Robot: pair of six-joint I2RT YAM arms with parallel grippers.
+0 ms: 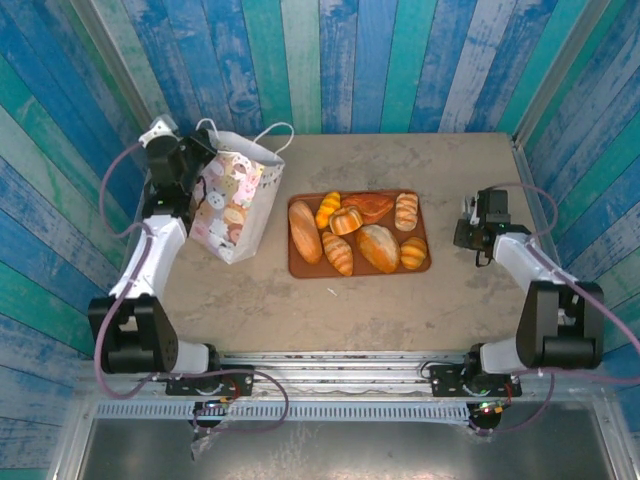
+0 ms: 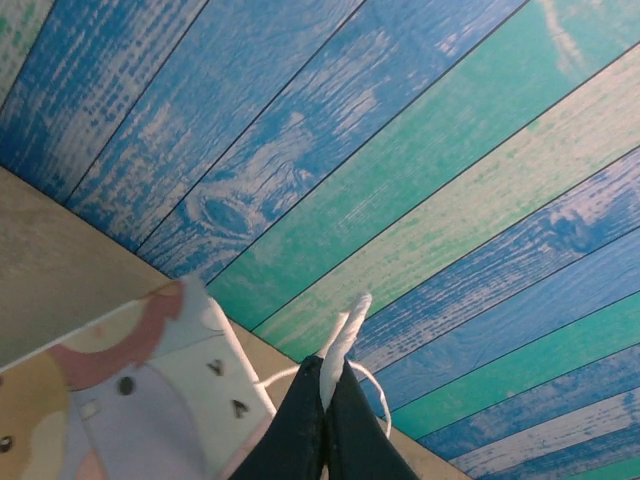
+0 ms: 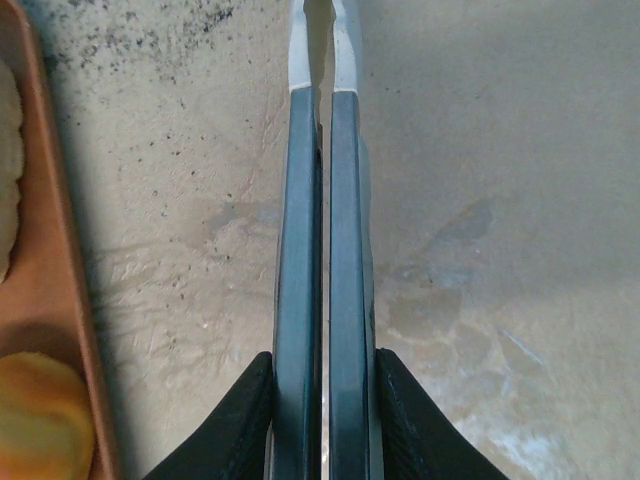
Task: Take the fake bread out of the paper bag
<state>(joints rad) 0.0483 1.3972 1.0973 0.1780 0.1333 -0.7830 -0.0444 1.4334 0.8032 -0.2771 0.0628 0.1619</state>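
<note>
Eight pieces of fake bread (image 1: 378, 247) lie on the reddish-brown tray (image 1: 300, 268) at mid-table (image 1: 400, 310), just right of the standing paper bag (image 1: 232, 205). Left gripper (image 2: 335, 365): jaws closed on a white strip at the bag's top, either rim or cord handle. Right gripper (image 3: 325, 60): jaws closed and empty, over bare table beside the tray.

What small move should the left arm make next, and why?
Probably open the left gripper and release the bag: eight breads already lie on the tray, and the right gripper is shut beside it.
</note>
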